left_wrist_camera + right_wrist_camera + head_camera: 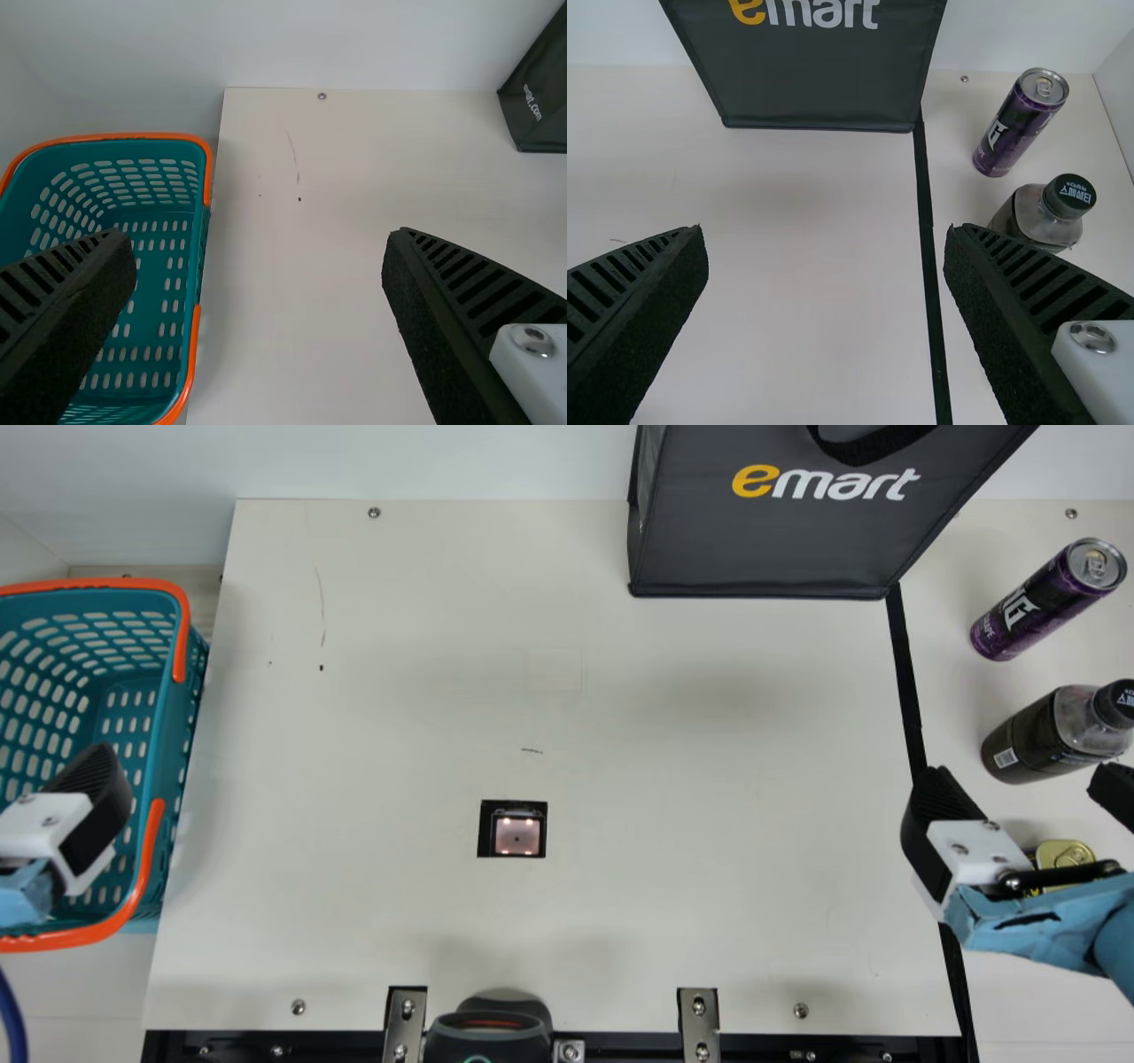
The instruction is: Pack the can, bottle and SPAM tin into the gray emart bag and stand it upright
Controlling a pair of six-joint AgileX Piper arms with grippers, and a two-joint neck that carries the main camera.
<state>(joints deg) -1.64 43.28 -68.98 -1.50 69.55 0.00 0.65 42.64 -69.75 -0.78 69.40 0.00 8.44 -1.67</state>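
Observation:
The gray emart bag (780, 540) stands upright at the back, right of centre. Right of it are the purple can (1032, 609) and, nearer, the dark bottle (1036, 735), both upright. My right gripper (1028, 802) is open above the right side, nearer than the bottle, partly covering the gold-lidded SPAM tin (1066, 854). My left gripper (58, 824) is over the basket at the far left. In the left wrist view, my left gripper (261, 292) is wide open with nothing between its fingers. In the right wrist view, my right gripper (824, 283) has empty, spread fingers; the can (1014, 124) and bottle (1036, 217) stand beyond.
A teal basket with orange handles (168, 779) stands left of the table board (399, 717). A small square device (516, 835) is set into the board's front half. A black scanner-like object (487, 1032) is at the front edge, and a black strip (908, 682) runs along the right.

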